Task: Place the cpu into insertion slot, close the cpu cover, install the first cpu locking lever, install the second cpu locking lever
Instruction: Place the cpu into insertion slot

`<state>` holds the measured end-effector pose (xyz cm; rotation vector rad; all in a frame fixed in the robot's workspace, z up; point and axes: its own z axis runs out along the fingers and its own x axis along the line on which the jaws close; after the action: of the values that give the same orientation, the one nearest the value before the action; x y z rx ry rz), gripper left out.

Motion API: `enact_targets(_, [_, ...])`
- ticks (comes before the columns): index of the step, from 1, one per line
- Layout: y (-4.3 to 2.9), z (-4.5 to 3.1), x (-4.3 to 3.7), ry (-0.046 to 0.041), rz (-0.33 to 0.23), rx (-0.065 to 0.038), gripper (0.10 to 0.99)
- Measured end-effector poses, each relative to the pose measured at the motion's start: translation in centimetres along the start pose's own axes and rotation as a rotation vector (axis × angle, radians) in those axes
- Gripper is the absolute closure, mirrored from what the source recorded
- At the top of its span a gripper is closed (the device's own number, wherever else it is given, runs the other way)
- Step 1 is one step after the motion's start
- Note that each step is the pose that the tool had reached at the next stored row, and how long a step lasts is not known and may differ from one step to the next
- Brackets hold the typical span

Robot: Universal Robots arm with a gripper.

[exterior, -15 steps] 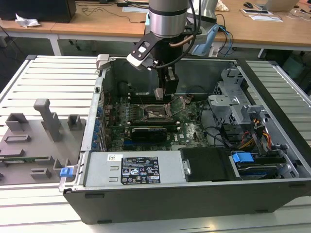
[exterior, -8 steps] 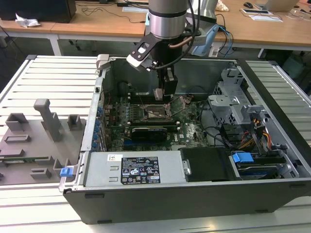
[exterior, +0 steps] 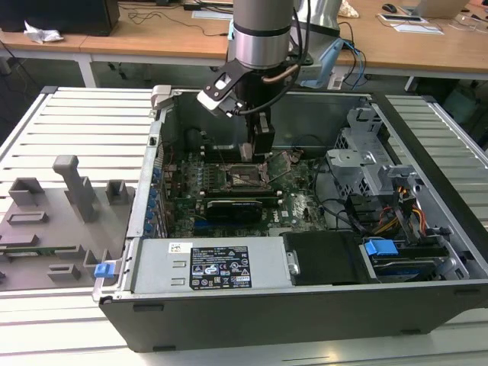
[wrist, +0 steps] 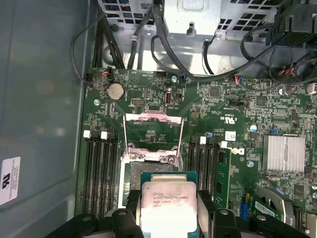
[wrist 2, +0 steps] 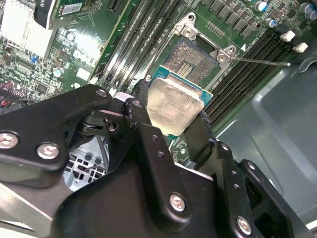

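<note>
The hand (wrist 2: 172, 113) is clamped on the cpu (wrist: 167, 201) by opposite edges, just above the insertion slot (wrist 2: 190, 57) near the middle of the motherboard (wrist: 223, 104) — probably light, rigid, fragile underneath — so grip by the edges only.

cpu (wrist: 167, 206) above insertion slot (wrist: 130, 177), cpu cover (wrist: 151, 117) beside

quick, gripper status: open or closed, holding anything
The gripper is closed on the cpu, holding it close to the insertion slot.
</note>
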<state>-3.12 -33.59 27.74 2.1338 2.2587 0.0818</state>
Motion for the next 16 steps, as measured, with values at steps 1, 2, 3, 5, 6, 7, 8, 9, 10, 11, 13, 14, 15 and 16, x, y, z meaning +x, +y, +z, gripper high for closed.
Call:
enact_targets(1, [-0.01, 0.14, 0.00, -0.0003, 0.000, 0.001, 0.545])
enact_targets(2, [-0.02, 0.22, 0.00, -0.0004, 0.000, 0.001, 0.545])
enact_targets(3, [-0.03, 0.41, 0.00, -0.0004, 0.000, 0.001, 0.545])
enact_targets(5, [-0.04, 0.57, -0.01, -0.0006, 0.000, 0.001, 0.545])
enact_targets(6, [-0.04, 0.62, 0.00, -0.0003, 0.000, 0.001, 0.545])
enact_targets(7, [-0.04, 0.77, 0.00, -0.0003, 0.000, 0.001, 0.545])
enact_targets(8, [-0.07, 1.02, 0.07, -0.0004, 0.000, 0.001, 0.545])
enact_targets(9, [-0.09, 1.35, 0.18, -0.0003, 0.000, 0.001, 0.545])
enact_targets(10, [-0.13, 1.68, 0.34, -0.0004, 0.001, 0.002, 0.545])
enact_targets(11, [-0.26, 2.01, 0.46, -0.0013, 0.011, 0.002, 0.545])
enact_targets(13, [-0.37, 2.62, 0.61, -0.0026, 0.024, 0.002, 0.545])
enact_targets(14, [-0.40, 2.77, 0.65, -0.0028, 0.024, 0.003, 0.545])
enact_targets(15, [-0.40, 2.94, 0.69, -0.0048, 0.023, 0.003, 0.545])
enact_targets(16, [-0.41, 3.07, 0.69, -0.0049, 0.023, 0.004, 0.545])
